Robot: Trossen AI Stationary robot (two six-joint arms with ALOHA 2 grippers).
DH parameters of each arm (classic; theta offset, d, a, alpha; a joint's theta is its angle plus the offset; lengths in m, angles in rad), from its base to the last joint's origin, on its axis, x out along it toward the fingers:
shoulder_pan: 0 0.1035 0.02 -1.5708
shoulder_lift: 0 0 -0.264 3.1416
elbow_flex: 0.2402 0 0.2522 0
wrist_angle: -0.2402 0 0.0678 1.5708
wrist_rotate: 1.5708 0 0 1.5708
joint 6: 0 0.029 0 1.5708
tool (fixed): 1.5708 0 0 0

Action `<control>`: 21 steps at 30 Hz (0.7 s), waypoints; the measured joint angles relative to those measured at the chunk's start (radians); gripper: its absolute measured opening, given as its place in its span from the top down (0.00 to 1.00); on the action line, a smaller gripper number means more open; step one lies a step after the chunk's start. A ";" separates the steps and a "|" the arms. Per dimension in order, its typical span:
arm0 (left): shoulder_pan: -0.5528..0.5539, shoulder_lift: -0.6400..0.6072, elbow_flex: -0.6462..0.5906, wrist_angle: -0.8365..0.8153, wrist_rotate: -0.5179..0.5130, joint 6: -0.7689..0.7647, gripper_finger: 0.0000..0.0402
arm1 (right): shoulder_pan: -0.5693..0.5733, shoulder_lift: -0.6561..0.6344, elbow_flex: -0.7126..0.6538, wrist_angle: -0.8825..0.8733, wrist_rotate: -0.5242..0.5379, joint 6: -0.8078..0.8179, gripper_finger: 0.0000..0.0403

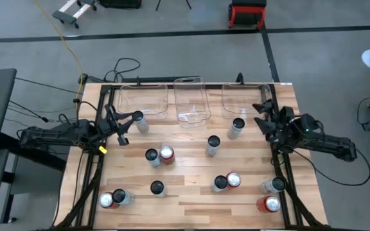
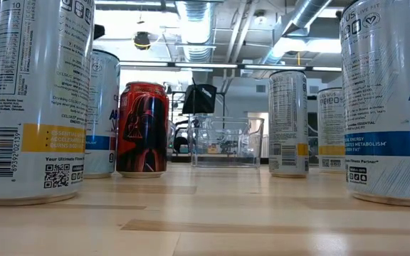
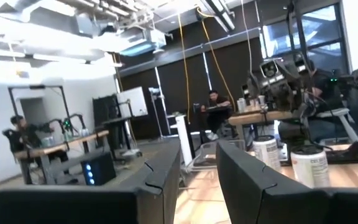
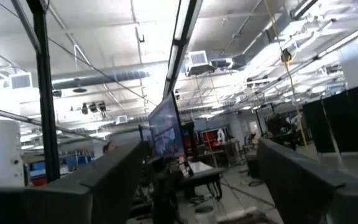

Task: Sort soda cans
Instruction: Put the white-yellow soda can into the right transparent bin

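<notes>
1. High view: about a dozen small upright metal soda cans, some red with silver tops and others silver-grey with dark tops, are standing scattered over the pale wooden table. Three clear plastic bins are sitting in a row along the far edge. The left gripper is hovering by the far left corner, just beside a silver-grey can. The right gripper is hanging near the far right bin, close to another silver-grey can.
2. Low view: silver-grey cans are towering at both sides, a red can is standing farther back, and a clear bin is showing behind it.
3. Left wrist view: the left gripper's dark fingers are standing a little apart, with nothing between them; three silver-grey cans are standing beyond.
4. Right wrist view: the right gripper's dark fingers are spreading wide apart, holding nothing, and pointing toward the room's ceiling.
</notes>
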 joint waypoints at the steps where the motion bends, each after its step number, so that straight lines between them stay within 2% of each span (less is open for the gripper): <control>1: 0.000 0.000 0.000 0.004 0.000 0.010 0.75 | 0.000 0.025 0.026 -0.001 0.000 -0.014 0.15; 5: 0.000 0.000 0.000 0.032 0.000 0.030 0.75 | -0.003 0.168 0.150 -0.078 0.012 -0.041 0.14; 7: 0.000 0.000 0.000 0.037 0.000 0.030 0.75 | -0.013 0.245 0.224 -0.173 0.092 -0.024 0.15; 9: 0.000 0.000 0.001 0.041 0.000 0.037 0.75 | -0.030 0.327 0.309 -0.312 0.224 0.050 0.17; 11: 0.000 0.000 0.001 0.044 -0.001 0.048 0.75 | -0.057 0.397 0.396 -0.486 0.282 0.111 0.18; 13: 0.000 0.000 0.001 0.046 -0.001 0.073 0.75 | -0.079 0.462 0.483 -0.638 0.272 0.119 0.19; 15: 0.000 0.000 0.001 0.064 -0.003 0.099 0.75 | -0.085 0.523 0.559 -0.756 0.218 0.121 0.19; 17: 0.000 0.000 0.002 0.080 -0.003 0.113 0.75 | -0.080 0.581 0.625 -0.837 0.178 0.144 0.19; 21: 0.001 0.000 0.002 0.086 -0.003 0.123 0.75 | -0.057 0.690 0.753 -1.000 0.171 0.179 0.19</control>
